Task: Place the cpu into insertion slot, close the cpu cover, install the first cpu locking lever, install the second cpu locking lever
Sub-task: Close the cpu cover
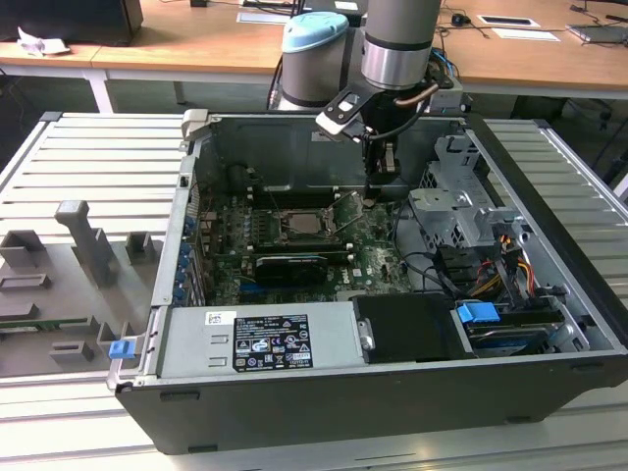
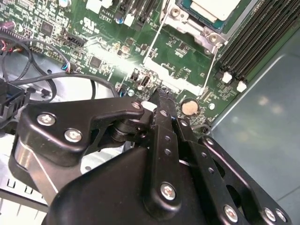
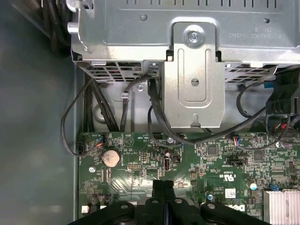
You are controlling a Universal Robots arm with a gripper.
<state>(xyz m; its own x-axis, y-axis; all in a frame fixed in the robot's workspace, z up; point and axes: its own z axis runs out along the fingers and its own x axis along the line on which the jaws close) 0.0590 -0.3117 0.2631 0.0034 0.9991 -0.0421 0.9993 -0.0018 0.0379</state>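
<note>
The cpu (image 2: 213,5) lies with its pale face up in the insertion slot (image 2: 187,21), which in the exterior view sits mid-board (image 1: 304,224). The cpu cover (image 2: 164,77) looks raised off the slot, a thin metal frame tilted toward my gripper, with the board showing through its window. My gripper (image 2: 161,93) hangs just beyond that frame's free edge, fingers shut together with nothing visible between them. Its tips hover low over the green board (image 3: 163,183), to the exterior view's right of the slot (image 1: 373,194).
A metal drive cage (image 1: 456,201) with black cables (image 3: 154,112) stands close to the gripper's right in the exterior view. A coin battery (image 2: 189,108) and black memory slots (image 2: 248,47) flank the slot. The power supply (image 1: 260,339) closes the case's near side. Grey fixtures (image 1: 88,245) stand outside.
</note>
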